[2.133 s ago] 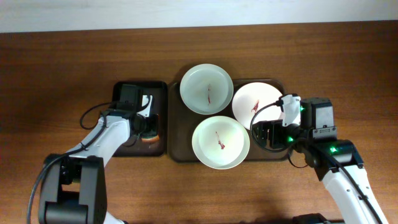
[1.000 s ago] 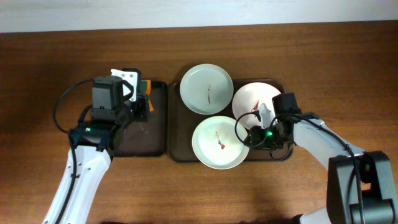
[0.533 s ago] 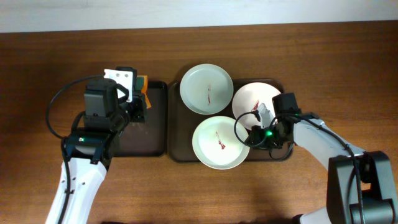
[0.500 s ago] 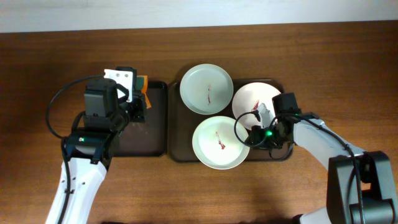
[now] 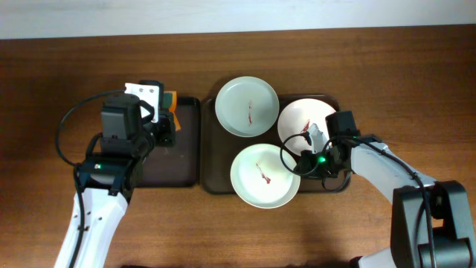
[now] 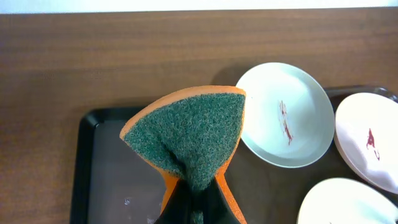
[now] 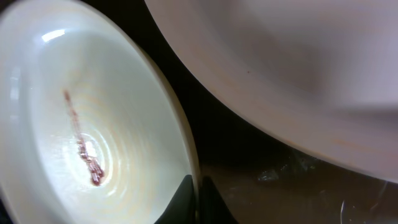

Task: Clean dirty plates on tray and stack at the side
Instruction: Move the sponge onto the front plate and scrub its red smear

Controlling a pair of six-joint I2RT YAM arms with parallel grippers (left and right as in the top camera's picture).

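The front plate [image 5: 265, 176], round, shallow and glossy white with a thin red streak at its centre, overhangs the front rim of the dark brown, round-cornered tray [image 5: 216, 160] at the middle of the wooden desk [image 5: 387, 67]. The right gripper [image 7: 198, 200] is clenched on its right rim. The back plate [image 5: 247, 106] juts over the tray's back rim, and the right plate [image 5: 301, 119] lies in the back right corner; both bear red smears. Over the back edge of the narrower tray [image 5: 182, 160], the left gripper [image 6: 191, 200] grasps a folded orange sponge [image 6: 189, 130], its coarse green face up.
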